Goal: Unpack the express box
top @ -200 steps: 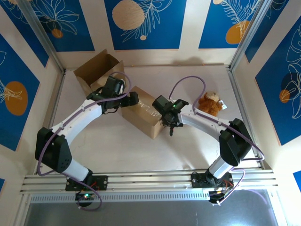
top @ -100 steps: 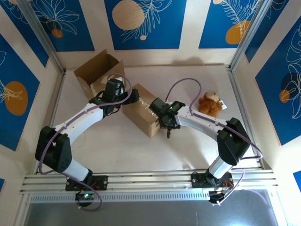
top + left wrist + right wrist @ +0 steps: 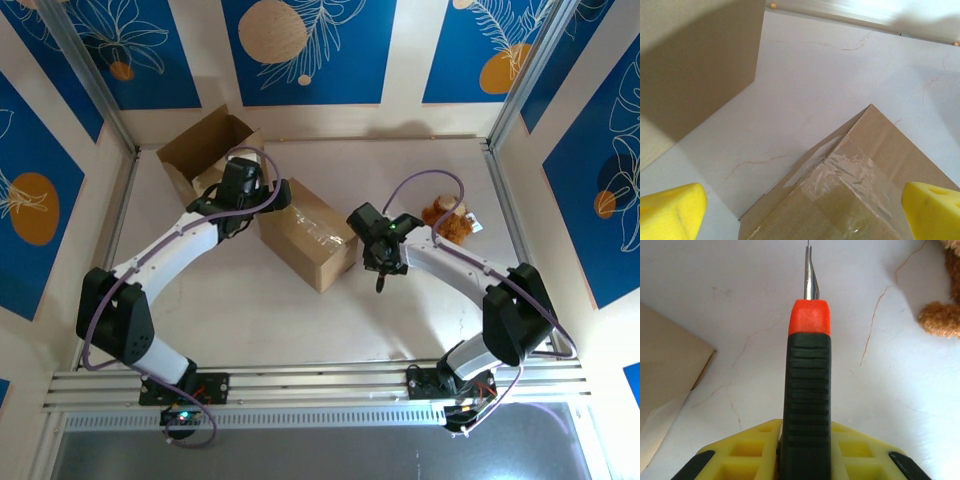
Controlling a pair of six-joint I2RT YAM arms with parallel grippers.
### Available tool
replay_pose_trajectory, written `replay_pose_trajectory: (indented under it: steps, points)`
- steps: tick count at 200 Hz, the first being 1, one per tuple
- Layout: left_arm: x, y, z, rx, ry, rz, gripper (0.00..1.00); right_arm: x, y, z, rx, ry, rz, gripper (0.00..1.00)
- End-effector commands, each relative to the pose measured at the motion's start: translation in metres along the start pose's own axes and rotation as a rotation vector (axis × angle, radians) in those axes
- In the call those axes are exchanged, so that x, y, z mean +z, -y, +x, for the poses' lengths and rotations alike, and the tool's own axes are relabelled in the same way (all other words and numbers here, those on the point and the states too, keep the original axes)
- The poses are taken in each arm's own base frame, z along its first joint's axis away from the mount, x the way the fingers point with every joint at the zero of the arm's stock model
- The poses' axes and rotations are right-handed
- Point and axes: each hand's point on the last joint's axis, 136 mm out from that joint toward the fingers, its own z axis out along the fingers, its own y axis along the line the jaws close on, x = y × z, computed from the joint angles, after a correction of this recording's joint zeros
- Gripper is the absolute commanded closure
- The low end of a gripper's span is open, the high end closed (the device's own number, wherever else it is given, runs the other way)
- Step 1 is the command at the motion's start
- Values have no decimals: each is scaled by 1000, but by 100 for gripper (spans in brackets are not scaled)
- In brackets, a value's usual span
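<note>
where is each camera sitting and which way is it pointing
Top external: above and behind the arms, looking down on the table; shows both arms, the left gripper at the taped box, the right gripper beside it.
Left wrist: on the left wrist, looking down between the open left fingers at the box's taped corner.
Right wrist: on the right wrist, looking past the right fingers along the gripped cutter at table and plush.
Shared: all three show the taped box.

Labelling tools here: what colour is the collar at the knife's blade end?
Orange-red; the knife shows best in the right wrist view.
</note>
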Motion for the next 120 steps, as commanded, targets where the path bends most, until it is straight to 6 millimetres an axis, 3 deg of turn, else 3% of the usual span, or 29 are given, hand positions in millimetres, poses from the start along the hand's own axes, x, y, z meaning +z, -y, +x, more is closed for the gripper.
replay_pose_trajectory:
  steps: [1,42,120]
  points:
    - [3,-10,-2,20,-23,-33,0,-7,-21,-12,-32,12,-72,100]
    - [6,-17,1,-7,-48,-34,0,-6,-44,-22,-64,9,-91,100]
    - [26,-11,19,-28,-98,29,0,-1,-55,-55,-81,37,-121,100]
